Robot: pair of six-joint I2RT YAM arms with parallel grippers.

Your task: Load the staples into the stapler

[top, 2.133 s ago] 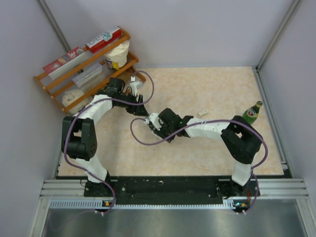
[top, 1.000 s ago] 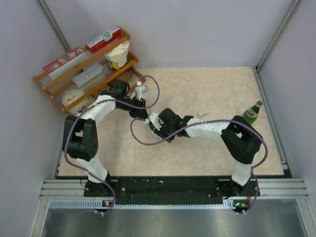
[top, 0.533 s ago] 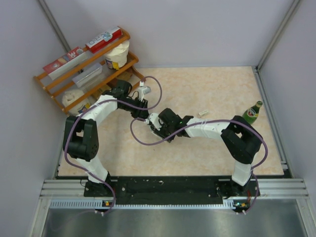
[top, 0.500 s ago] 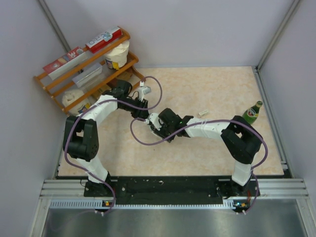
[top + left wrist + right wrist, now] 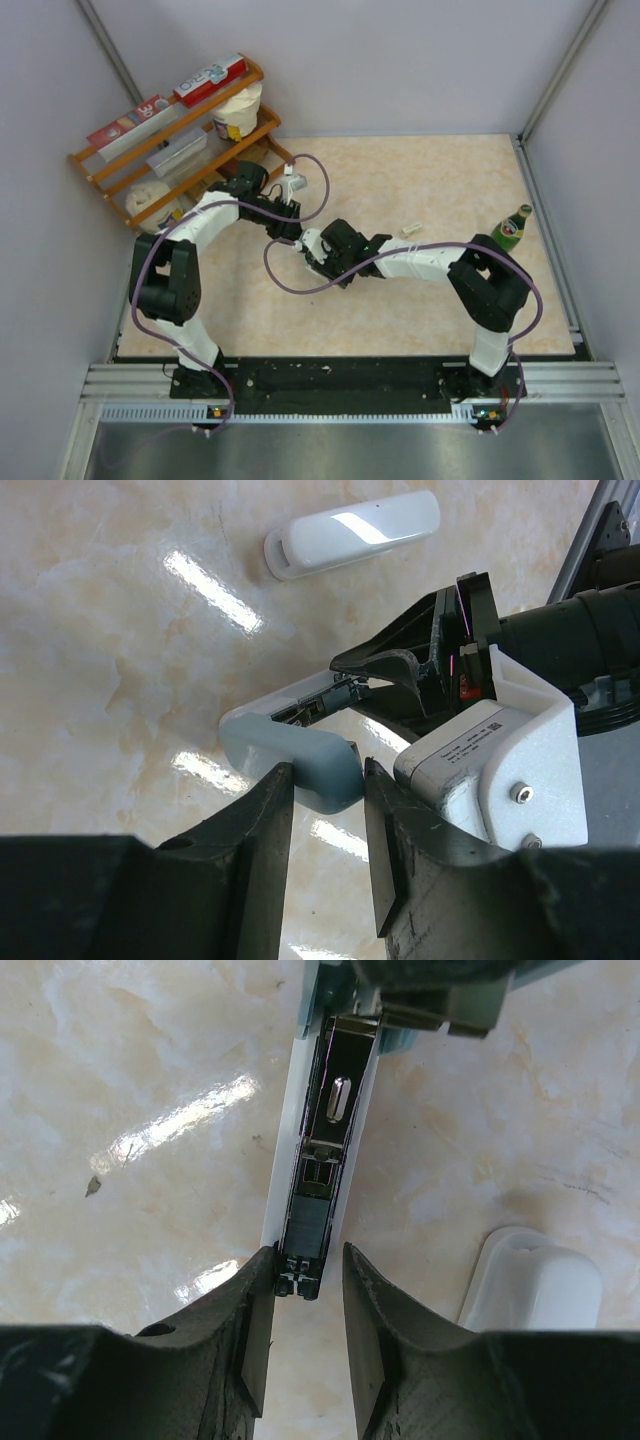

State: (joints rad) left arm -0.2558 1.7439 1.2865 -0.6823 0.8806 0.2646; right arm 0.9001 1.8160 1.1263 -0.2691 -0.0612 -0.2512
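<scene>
Top view first: both arms reach into the middle of the table (image 5: 420, 300); the left gripper (image 5: 293, 226) and right gripper (image 5: 306, 248) sit nearly tip to tip, so whatever's between them is mostly buried, and I can't read either jaw from up here. A little white stapler is lying on the table just past the right forearm, well apart from both grippers, nothing touching it; a green bottle (image 5: 511, 228) stands upright near the right edge; a wooden rack (image 5: 175, 150) with boxes and a cup sits in the far left corner.

Left wrist: the fingers are set narrow and clamped on the rounded end of the blue stapler (image 5: 300, 742), one each side; the stapler is opened up so its insides show; the right gripper's black fingers come in from the right onto that open part; a white stapler (image 5: 350, 535) lies flat on the table beyond, apart from everything.

Right wrist: looking straight down the opened stapler; the metal channel is bare on top, with an oval slot further up and a dark grey block near the tip; the right fingers are part open and closing around that tip, one either side; the far end runs under the left gripper; the white stapler's rounded end pokes in at lower right, just beside one finger, can't tell if touching.
</scene>
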